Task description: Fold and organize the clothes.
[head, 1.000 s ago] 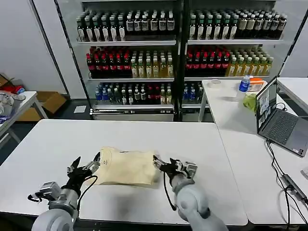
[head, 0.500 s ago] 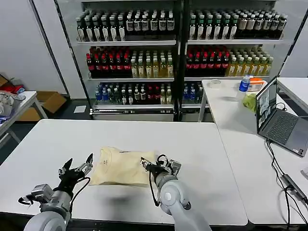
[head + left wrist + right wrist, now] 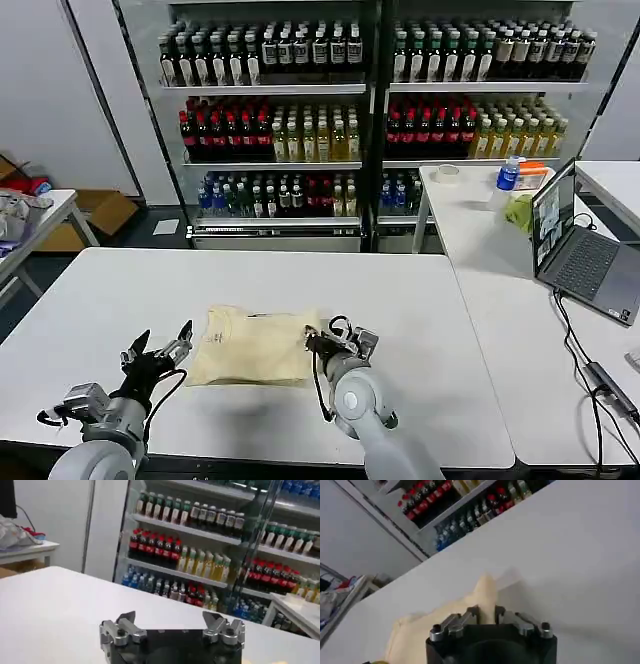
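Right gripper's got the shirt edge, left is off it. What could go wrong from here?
The right gripper pinches only a small peak of the T-shirt, so it may slip out. With the left gripper open beside the shirt, pulling could drag the whole shirt across the table instead of folding it.

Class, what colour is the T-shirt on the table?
Pale yellow T-shirt, plain; clearest in the head view.

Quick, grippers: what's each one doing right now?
Left gripper: open, holding nothing, beside the T-shirt on the table.
Right gripper: shut on the T-shirt's edge.
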Action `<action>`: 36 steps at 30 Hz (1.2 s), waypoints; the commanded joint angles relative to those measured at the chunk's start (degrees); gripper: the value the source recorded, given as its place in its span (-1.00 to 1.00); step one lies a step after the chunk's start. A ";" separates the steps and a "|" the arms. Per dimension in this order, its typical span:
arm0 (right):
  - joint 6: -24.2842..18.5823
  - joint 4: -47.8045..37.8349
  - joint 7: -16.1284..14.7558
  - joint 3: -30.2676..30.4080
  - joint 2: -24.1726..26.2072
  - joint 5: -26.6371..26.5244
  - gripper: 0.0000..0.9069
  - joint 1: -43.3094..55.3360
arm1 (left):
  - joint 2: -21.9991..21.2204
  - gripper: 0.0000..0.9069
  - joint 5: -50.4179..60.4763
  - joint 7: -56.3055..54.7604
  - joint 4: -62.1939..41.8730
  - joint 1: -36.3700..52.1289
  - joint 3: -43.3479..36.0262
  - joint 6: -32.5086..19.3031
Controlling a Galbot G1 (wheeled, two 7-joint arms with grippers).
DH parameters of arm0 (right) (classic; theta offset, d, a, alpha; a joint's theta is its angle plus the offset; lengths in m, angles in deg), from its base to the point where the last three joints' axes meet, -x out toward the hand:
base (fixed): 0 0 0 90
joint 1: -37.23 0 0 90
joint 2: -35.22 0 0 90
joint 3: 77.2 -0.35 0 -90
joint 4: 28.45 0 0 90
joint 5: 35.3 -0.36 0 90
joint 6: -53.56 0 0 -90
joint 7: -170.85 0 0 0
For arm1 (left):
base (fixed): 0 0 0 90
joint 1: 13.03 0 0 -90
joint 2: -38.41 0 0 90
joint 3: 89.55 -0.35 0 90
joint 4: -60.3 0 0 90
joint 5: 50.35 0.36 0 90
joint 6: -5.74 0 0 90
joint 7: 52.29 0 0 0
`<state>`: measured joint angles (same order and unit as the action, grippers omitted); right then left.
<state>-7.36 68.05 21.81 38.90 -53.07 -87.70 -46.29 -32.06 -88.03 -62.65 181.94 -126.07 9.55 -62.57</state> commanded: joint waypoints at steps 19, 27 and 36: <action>-1.21 3.33 -12.12 0.58 10.43 30.83 1.00 -1.73 | 0.87 1.00 0.19 0.33 -0.41 -0.01 -0.05 0.10; -8.12 8.58 -13.92 -1.36 15.66 40.38 1.00 -6.92 | 1.03 1.00 0.46 0.61 -0.39 0.11 0.21 0.15; -13.70 12.87 -13.97 -5.35 18.60 40.90 1.00 -10.95 | 1.68 1.00 2.37 1.43 -0.32 -0.13 -0.24 0.05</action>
<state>-13.93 75.69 9.82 36.63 -39.14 -55.05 -52.19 -30.54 -86.68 -61.47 181.79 -126.17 9.42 -62.47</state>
